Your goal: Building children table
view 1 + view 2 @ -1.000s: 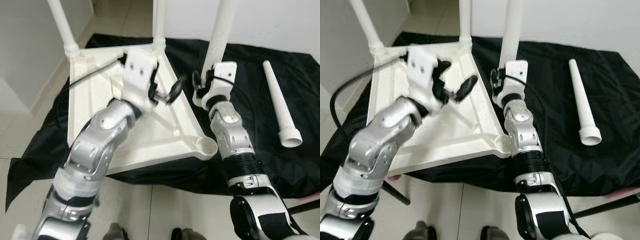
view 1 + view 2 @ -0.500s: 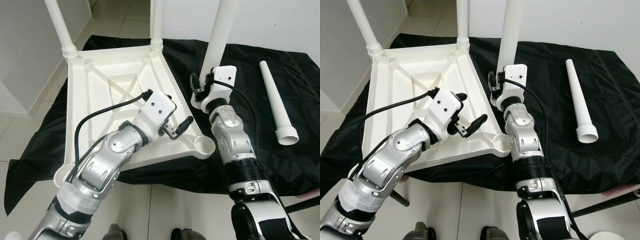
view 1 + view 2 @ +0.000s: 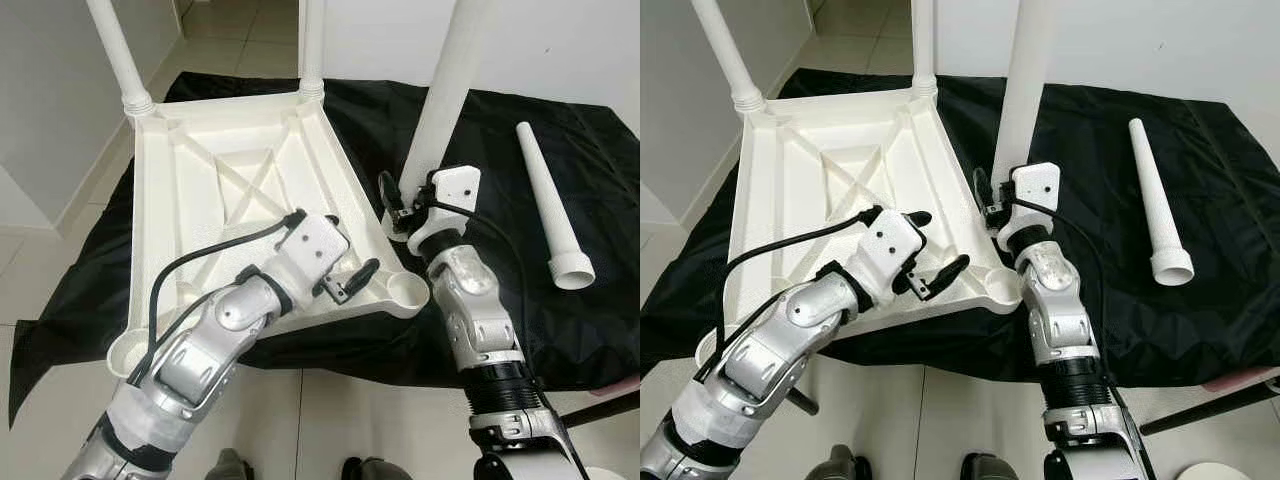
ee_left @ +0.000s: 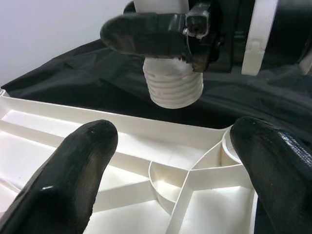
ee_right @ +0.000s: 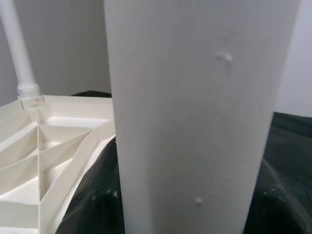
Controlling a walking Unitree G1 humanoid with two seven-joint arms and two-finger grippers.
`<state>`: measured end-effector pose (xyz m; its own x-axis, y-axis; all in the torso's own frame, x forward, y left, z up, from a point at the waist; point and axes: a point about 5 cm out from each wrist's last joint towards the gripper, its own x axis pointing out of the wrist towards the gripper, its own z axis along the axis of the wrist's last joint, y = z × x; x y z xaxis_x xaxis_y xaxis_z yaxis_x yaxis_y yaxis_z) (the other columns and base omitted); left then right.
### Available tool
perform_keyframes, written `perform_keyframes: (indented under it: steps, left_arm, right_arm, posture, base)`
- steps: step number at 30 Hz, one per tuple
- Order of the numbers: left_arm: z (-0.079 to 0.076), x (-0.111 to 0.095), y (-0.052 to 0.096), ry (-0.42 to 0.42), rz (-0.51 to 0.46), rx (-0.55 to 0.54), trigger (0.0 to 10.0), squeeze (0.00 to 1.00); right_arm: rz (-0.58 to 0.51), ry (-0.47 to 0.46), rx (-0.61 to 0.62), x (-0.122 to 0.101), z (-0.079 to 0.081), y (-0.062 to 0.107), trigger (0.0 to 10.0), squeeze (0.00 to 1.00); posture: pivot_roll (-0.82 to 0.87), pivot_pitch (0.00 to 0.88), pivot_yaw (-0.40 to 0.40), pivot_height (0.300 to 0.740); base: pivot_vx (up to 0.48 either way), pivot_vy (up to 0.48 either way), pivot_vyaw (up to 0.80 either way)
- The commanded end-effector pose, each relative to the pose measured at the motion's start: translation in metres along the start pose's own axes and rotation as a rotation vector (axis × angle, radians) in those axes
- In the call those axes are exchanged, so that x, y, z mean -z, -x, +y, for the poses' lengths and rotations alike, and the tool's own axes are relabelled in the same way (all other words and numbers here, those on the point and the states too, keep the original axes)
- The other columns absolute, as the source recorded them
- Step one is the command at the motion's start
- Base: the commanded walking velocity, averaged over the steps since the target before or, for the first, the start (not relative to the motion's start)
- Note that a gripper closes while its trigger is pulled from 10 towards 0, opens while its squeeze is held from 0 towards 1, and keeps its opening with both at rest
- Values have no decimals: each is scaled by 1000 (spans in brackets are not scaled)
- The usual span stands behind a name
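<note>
table top (image 3: 215, 190) inverted on black cloth (image 3: 480, 120), centre-left | held leg (image 3: 445, 95) clamped upright by right gripper (image 3: 400, 205) beside near-right socket (image 3: 405, 292) | left gripper (image 3: 335, 265) spread above socket | leg judged light, rigid, smooth; grip low near thread | spare leg (image 3: 550, 205) far right

The left arm reaches forward and bends inward across the body, its wrist turned so the left hand (image 3: 348, 283) points toward the right arm, both black fingers (image 4: 78, 170) spread wide apart. The right arm stretches straight ahead, forearm nearly upright, and the right hand (image 3: 992, 212) is clamped with its fingers closed at the front.
</note>
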<state>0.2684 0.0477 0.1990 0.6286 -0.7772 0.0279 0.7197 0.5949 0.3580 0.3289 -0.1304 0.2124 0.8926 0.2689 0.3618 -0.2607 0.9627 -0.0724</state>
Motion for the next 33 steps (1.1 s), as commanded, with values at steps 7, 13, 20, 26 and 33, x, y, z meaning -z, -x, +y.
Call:
perform_keyframes:
  steps: [7, 13, 20, 26, 33]
  left_arm:
    - [-6, 13, 2, -3, 50, 71, 10000, 0]
    - [-3, 13, 11, 7, 31, 90, 10000, 0]
    - [-4, 16, 14, -1, 38, 106, 10000, 0]
    - [-5, 17, 16, -13, 48, 127, 10000, 0]
    - [-6, 15, 19, -17, 39, 142, 10000, 0]
  right_arm:
    - [-43, -19, -18, -1, 4, 22, 10000, 0]
    - [13, -27, 18, 11, 1, 49, 10000, 0]
    - [32, -28, 14, 14, 1, 57, 10000, 0]
    - [79, -2, -31, 22, 4, 70, 10000, 0]
    - [106, 4, -45, 29, 4, 74, 10000, 0]
  posture:
    - [-27, 103, -7, 740]
    - [-37, 98, -5, 740]
    - [-38, 95, -4, 740]
    - [-38, 99, -6, 740]
    - [-34, 106, -9, 740]
  base:
    - [0, 0, 0]
    - [0, 0, 0]
    - [0, 0, 0]
    - [0, 0, 0]
    - [0, 0, 0]
